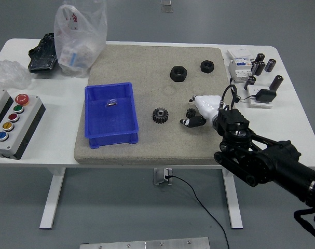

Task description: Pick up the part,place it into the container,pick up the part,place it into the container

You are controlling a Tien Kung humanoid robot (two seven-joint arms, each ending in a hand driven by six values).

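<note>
Care mattered most at this grasp, we judged: our right hand (199, 111) had to settle squarely over the small gear (190, 113) and lift it straight up off the mat (147, 62), so that it would not roll toward the larger gear (160, 115) lying just to its left. The white hand sat low over the mat, to the right of the blue container (110, 115), with its dark fingers (191, 122) curled down around the small gear; they had not closed on it, and the part showed plainly between them. The gear lay right at the fingertips, well apart from the container. Inside the container one small part (111, 102) already rested near its far wall. Two black nuts (179, 73) lay farther back on the mat, beyond the hand. Our left hand was not in view. The carry, we thought, would need to clear the larger gear and the container's near rim.
</note>
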